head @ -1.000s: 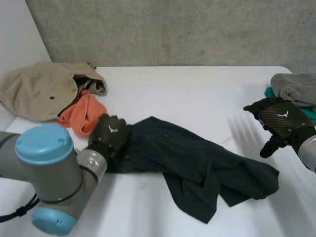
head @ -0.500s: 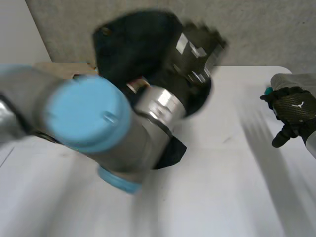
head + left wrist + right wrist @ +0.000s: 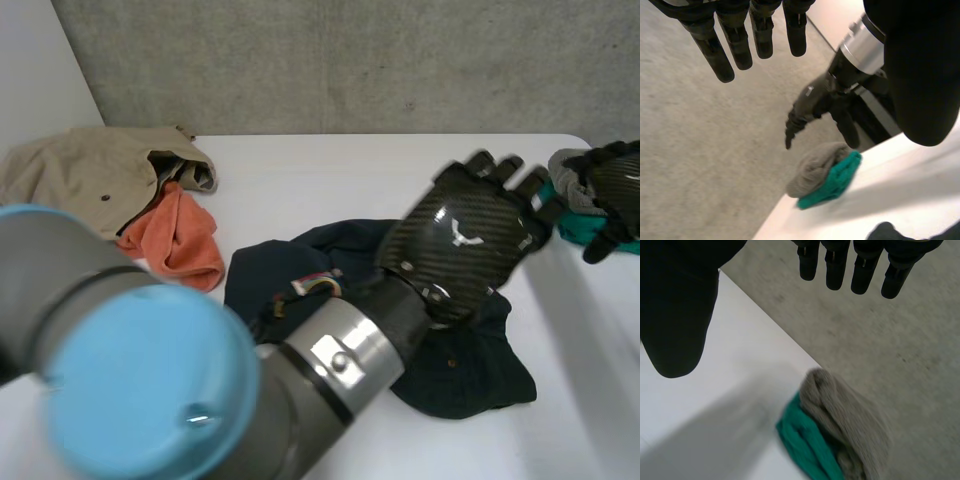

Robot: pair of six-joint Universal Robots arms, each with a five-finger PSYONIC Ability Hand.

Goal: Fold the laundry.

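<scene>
My left hand (image 3: 465, 240), after swinging the dark shirt (image 3: 275, 275) up a moment ago, now hovers open-fingered over it, heaped mid-table (image 3: 330, 180) and needing spreading, while my right hand (image 3: 615, 185) waits, fingers straight, empty.

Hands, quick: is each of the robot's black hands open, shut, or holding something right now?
Left hand: open, fingers straight, holding nothing.
Right hand: open, fingers straight, holding nothing.
</scene>
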